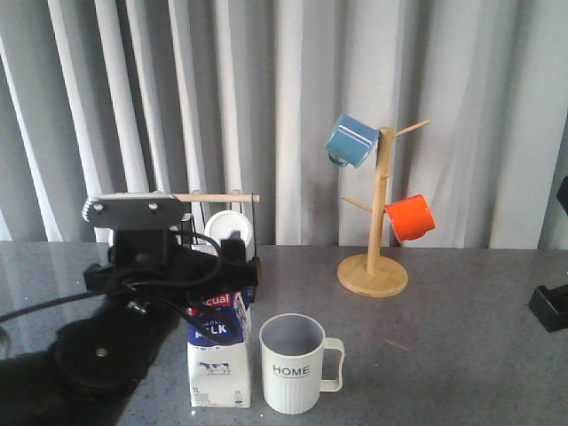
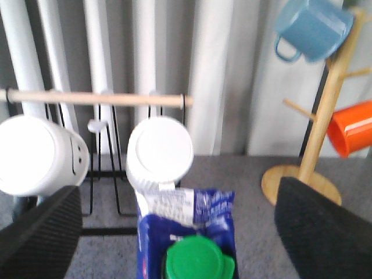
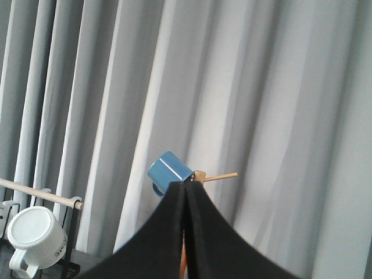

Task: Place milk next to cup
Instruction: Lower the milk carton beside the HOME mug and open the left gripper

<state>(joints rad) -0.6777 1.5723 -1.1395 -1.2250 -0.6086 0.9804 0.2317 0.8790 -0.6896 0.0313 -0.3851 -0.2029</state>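
Front view: milk (image 1: 218, 351) stands upright on the desk (image 1: 444, 355), just left of the cup (image 1: 294, 363); left gripper (image 1: 217, 266) over its top.
Left wrist view: jaws spread wide either side of the milk's green cap (image 2: 197, 259), not touching.
Right wrist view: right gripper (image 3: 187, 189) jaws pressed together, holding nothing.

A staged test bench, not a real kitchen — plain grey tabletop (image 1: 461, 355), pleated pale curtain (image 1: 293, 106) as backdrop, wooden mug tree (image 1: 377, 222) at centre right.

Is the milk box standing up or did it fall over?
Standing up. The milk sits flat on the table, green cap on top, beside the cup, with the left gripper's jaws open around it.
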